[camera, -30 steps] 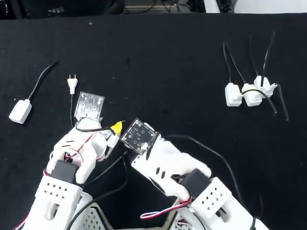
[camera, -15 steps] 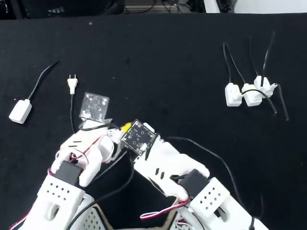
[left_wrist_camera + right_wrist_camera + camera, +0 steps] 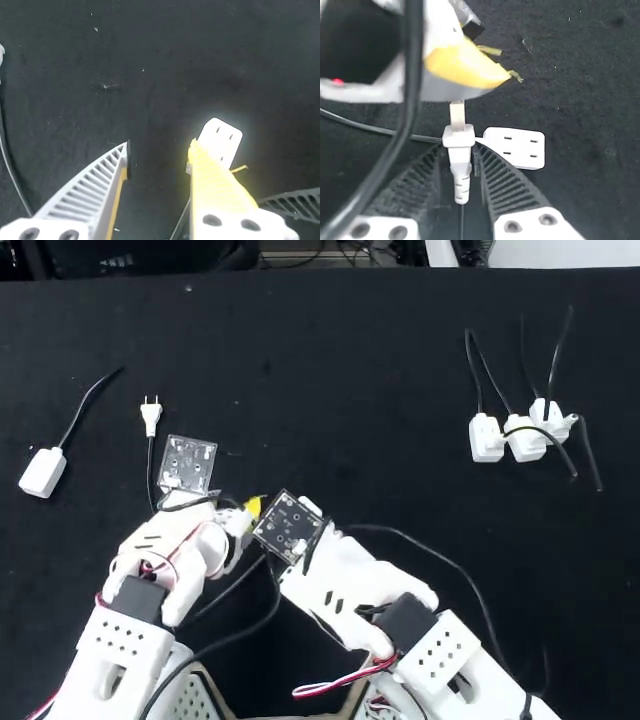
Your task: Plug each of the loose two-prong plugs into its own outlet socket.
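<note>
High view: both arms meet at the near centre of the counter [image 3: 380, 350]. A spare plug [image 3: 150, 417] lies far left, near a lone outlet [image 3: 41, 472]. Three corded blocks [image 3: 515, 435] sit far right. There is open room around the work, and the far edge is well off.

Left wrist view: the left pincer [image 3: 159, 147] is spread and empty, its yellow finger just beside the socket [image 3: 220, 139].

Right wrist view: the right pincer [image 3: 458, 167] is pinching the held plug [image 3: 457, 145], with the prongs off the socket's slots. Judged an alignment step. Next, turn the prongs onto the slots with the socket steadied.
</note>
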You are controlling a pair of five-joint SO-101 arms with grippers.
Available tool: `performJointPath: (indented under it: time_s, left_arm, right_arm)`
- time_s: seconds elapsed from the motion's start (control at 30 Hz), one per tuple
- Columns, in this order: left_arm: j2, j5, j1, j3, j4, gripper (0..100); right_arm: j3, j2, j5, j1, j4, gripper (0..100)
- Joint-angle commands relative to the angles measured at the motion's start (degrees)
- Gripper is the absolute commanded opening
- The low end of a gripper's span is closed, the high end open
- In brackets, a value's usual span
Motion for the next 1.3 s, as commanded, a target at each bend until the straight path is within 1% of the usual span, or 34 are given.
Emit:
performJointPath:
  time_s: [0.0,0.1,0.3,0.4,0.5,0.6,0.67,0.77,0.87,0.93,1.13,1.27]
  left_arm:
    - [-0.7,-1.2,-0.9,1.7,-4.5,20]
    - [-0.7,-2.9,-1.0,0.9,-5.5,20]
    - [-0.7,1.1,-0.6,-4.4,-5.2,20]
    - [-0.6,1.1,-0.1,-3.9,-5.2,20]
    - [-0.7,0.9,2.2,-2.0,-4.9,20]
    - [-0.7,-3.2,5.4,-2.2,-1.8,20]
    - [-0.7,-4.7,5.9,-1.9,-1.4,20]
    - [-0.7,-4.8,4.7,-1.5,-1.4,20]
    - [-0.7,-4.8,2.3,-1.5,-1.2,20]
    - [-0.5,-4.8,1.2,-1.2,-1.4,20]
    - [-0.7,-5.0,1.1,1.3,-3.7,20]
    - [-0.7,-4.9,1.1,1.3,-3.6,20]
  right_arm:
    - [-4.5,-1.9,-0.1,-0.7,0.3,1.0]
    - [-3.7,-1.4,-0.1,-0.8,0.3,1.0]
    - [0.6,-1.4,-0.1,-0.9,-3.3,1.0]
    - [0.6,-1.4,-0.1,-0.9,-3.8,1.0]
    - [-1.0,-1.4,-0.1,-0.8,-3.6,1.0]
    - [-2.1,-1.4,-0.1,-0.7,-3.3,1.0]
    - [-2.2,-1.4,-0.1,-0.7,-3.3,1.0]
    - [-2.7,-1.9,-0.1,0.7,-1.8,1.0]
    - [-6.6,-1.9,-0.1,4.1,2.2,1.0]
    - [-9.3,-1.9,-0.1,5.2,4.4,1.0]
    - [-9.7,-1.4,0.4,5.1,4.7,1.1]
    - [-9.5,-1.4,0.4,5.1,4.7,1.1]
